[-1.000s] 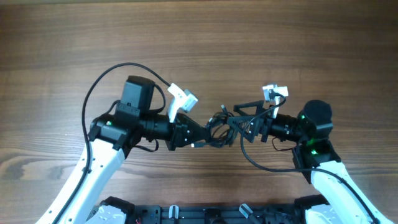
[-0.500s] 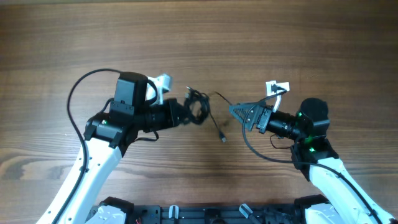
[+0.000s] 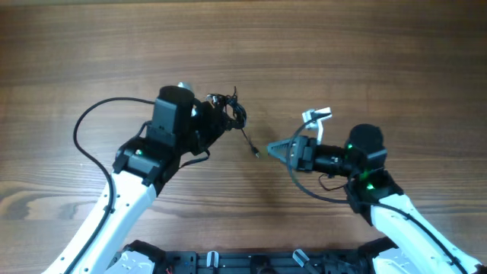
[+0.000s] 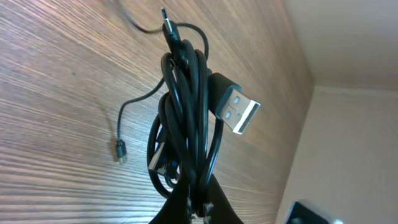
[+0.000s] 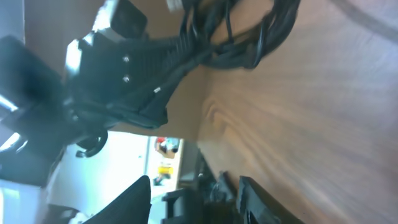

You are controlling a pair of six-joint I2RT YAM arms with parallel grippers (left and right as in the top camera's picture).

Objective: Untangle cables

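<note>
The cables (image 3: 230,113) are a bunched coil of thin black cords, hanging lifted in my left gripper (image 3: 215,120). In the left wrist view the cables (image 4: 186,93) run down between the shut fingers of the left gripper (image 4: 198,202). A silver USB plug (image 4: 236,109) sticks out to the right. One loose strand trails down to a small plug (image 3: 256,154) dangling in the air; the same plug (image 4: 119,151) shows from the wrist. My right gripper (image 3: 272,149) points left, just right of that plug. Its jaws (image 5: 196,205) stand apart with nothing between them.
Each arm's own thick black cable loops beside it, the left loop (image 3: 85,135) and the right loop (image 3: 308,190). A white connector (image 3: 317,116) sits on the right wrist. A black frame (image 3: 228,262) runs along the near table edge.
The right gripper has let go of the cables, drawn back and then shifted left, and its jaws have narrowed. The left gripper has carried the bundle away and slightly to the left.
</note>
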